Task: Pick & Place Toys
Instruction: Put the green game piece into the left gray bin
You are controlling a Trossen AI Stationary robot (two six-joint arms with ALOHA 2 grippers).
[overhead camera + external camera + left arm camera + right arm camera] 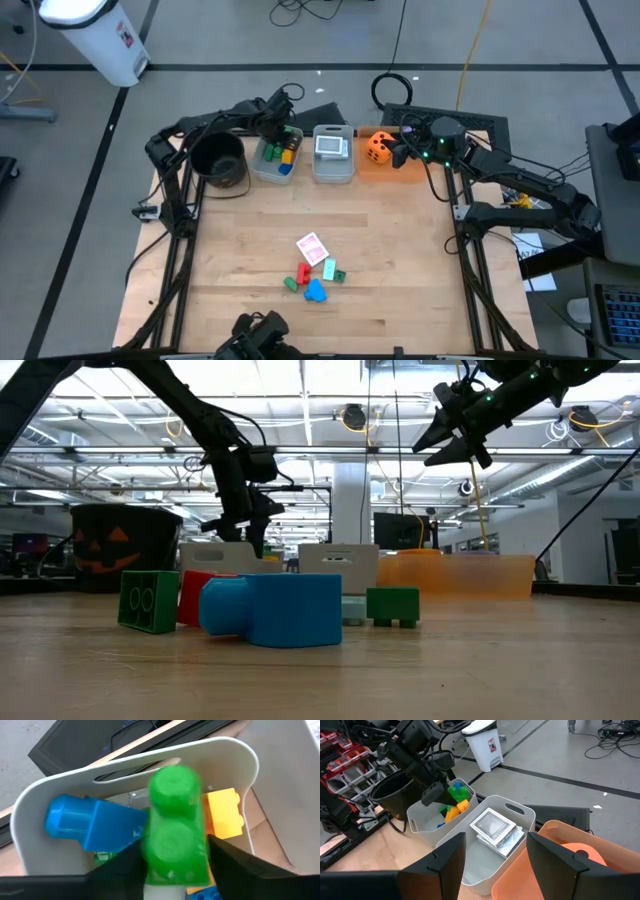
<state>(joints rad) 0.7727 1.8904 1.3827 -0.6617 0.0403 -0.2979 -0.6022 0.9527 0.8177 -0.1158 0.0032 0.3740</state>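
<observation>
the left gripper (277,128) hangs over the first clear bin (262,170), fingers apart around a green block (175,827) above blue (92,822) and yellow (225,812) blocks, while the right gripper (402,152), fingers apart and empty, waits over the orange die (379,146).

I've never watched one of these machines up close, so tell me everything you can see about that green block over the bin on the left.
The green block is a glossy plastic building brick, longer than wide, with two round studs on its upper face. It sits between the fingers of the left claw, above the clear bin at the table's far edge. Below it in that bin lie a blue block and a yellow block. Whether the fingers are pressing on it or have let go cannot be told.
</observation>
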